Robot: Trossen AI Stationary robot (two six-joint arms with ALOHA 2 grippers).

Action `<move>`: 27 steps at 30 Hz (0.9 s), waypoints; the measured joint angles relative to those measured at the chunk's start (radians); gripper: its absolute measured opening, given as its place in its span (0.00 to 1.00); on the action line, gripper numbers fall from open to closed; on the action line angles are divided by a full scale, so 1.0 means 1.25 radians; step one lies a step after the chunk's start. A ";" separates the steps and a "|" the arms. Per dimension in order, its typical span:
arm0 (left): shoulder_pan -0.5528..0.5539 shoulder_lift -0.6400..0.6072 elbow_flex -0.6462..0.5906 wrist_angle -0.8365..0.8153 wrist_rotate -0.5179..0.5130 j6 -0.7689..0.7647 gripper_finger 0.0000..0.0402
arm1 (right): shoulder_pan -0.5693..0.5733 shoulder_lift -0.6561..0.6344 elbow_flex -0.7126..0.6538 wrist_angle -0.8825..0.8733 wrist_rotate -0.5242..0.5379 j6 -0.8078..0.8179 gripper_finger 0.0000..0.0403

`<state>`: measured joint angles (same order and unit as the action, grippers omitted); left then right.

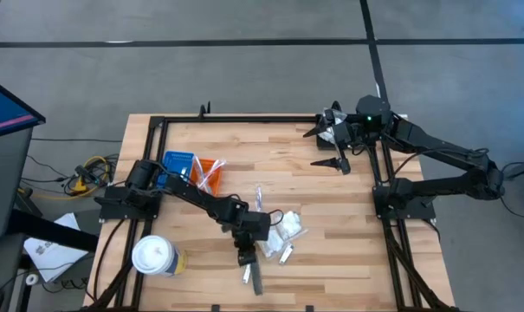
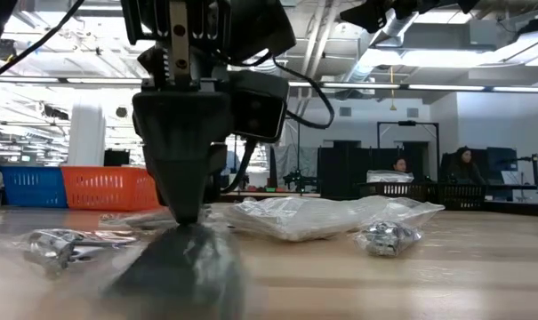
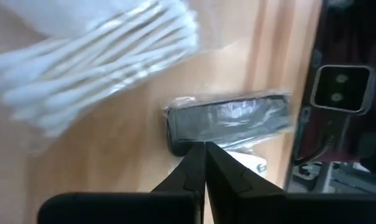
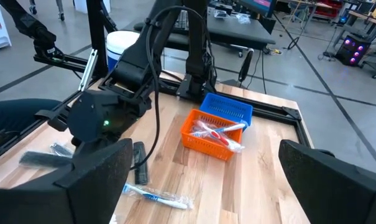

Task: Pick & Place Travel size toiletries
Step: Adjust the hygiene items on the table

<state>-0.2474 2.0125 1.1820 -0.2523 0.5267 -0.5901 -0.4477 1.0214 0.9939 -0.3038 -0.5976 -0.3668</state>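
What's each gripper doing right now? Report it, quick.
Left gripper: shut, empty, tips at a wrapped dark comb.
Right gripper: open, empty, raised at the table's far right corner.

Two ribbed trays are seen on the tabletop [image 1: 331, 217]: one blue tray [image 1: 178, 163] and one orange tray [image 1: 208, 170]. One white lidded cup [image 1: 153, 256] is counted near the front edge. One blue toothbrush [image 4: 155, 196] and one dark grey flat stick in clear wrap [image 3: 228, 119] are seen. The crinkly packets [image 1: 287, 227] cannot be counted exactly. Two arms are present.
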 joint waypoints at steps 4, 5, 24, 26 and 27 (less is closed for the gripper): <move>0.016 0.004 0.001 -0.030 -0.020 0.015 0.00 | 0.000 0.000 0.000 0.000 0.000 0.000 0.98; 0.020 0.006 0.002 -0.029 -0.022 0.017 0.00 | 0.000 0.000 0.000 0.000 0.000 0.000 0.98; 0.038 -0.152 0.002 -0.056 -0.381 0.038 0.00 | 0.000 0.000 0.000 -0.002 0.000 -0.002 0.99; 0.038 -0.182 -0.003 -0.085 -0.436 -0.012 0.00 | 0.000 0.000 0.000 -0.002 0.000 -0.002 0.99; 0.038 -0.195 -0.003 -0.109 -0.464 -0.044 0.00 | 0.000 0.000 0.000 -0.003 0.000 -0.002 0.99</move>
<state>-0.1997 1.7690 1.1782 -0.3882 -0.0534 -0.6456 -0.4474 1.0210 0.9939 -0.3074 -0.5976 -0.3698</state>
